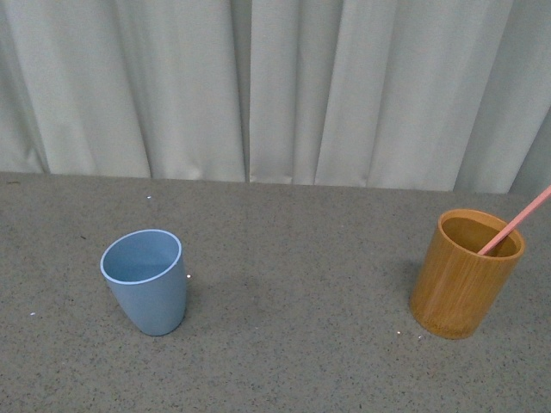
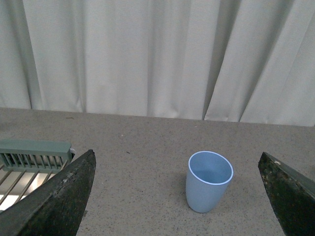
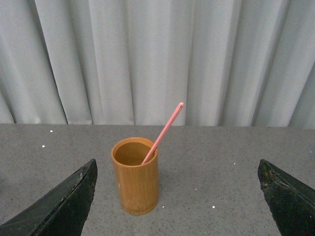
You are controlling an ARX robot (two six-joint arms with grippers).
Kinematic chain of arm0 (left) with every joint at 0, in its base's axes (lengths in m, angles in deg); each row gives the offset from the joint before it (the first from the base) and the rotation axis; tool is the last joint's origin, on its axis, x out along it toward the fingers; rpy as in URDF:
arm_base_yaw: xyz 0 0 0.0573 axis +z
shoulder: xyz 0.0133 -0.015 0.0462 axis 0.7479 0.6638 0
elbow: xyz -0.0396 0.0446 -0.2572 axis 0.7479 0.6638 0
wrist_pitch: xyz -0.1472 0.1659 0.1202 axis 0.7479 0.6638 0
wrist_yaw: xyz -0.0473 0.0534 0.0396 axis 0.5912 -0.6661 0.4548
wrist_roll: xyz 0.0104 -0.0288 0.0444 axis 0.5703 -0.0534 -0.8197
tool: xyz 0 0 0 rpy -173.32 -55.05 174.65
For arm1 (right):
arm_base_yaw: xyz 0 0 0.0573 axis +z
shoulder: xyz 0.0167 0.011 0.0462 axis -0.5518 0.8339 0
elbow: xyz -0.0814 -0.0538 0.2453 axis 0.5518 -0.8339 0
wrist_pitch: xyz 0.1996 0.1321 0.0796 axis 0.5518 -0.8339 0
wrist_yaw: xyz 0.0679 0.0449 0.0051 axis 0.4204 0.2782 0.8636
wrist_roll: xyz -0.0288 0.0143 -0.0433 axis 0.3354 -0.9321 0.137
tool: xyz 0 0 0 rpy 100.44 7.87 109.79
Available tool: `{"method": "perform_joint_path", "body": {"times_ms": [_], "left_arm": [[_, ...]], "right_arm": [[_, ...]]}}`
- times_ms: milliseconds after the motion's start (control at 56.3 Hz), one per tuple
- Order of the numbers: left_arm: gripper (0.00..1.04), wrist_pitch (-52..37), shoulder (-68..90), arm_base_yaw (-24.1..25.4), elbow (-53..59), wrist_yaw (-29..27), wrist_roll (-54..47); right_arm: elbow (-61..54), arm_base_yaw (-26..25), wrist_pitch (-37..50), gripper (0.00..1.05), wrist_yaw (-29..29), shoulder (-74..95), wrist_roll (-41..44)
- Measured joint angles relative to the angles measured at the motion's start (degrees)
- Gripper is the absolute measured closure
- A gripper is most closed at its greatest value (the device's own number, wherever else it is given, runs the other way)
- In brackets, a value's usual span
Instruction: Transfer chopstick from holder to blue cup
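Behind everything I see a pale grey-white curtain (image 1: 275, 86) hanging in soft vertical folds. Below it is the counter (image 1: 293, 292), a flat grey, finely speckled surface with a few tiny white flecks.

On my left wrist feed the left hand (image 2: 176, 152) is spread wide with nothing between its jaws. Only the dark, rough-surfaced wedge tips of its fingers (image 2: 59, 196) show, and the rest is cut off by the frame. The right hand (image 3: 177, 161) is the same on its own feed, wide apart and empty, with its fingers (image 3: 59, 206) cropped at the lower corners. I see neither hand in the front view.

At the edge of the left wrist feed is a grey-green slatted rack (image 2: 34, 155), only partly in frame, and I cannot make out what it is.

The holder (image 1: 456, 292) stands upright on the right of the counter. It is an orange-brown cylinder with a bamboo grain, a thick rim and a darker inside. Well apart on the left stands the blue cup (image 1: 151, 288), matte light-blue plastic tapering to a rounded base, with a paler rim.

The chopstick (image 1: 516, 222) is in the holder. It is a thin straight pink stick leaning on the rim. Its lower end is hidden inside, and its top is cut off in the front view.
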Motion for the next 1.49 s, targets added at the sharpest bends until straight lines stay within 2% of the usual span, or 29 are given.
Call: {"method": "perform_joint_path", "body": {"times_ms": [1493], "left_arm": [[0.07, 0.0, 0.0, 0.0, 0.0, 0.0, -0.02]], "right_arm": [[0.0, 0.0, -0.02, 0.1, 0.0, 0.0, 0.0]]}}
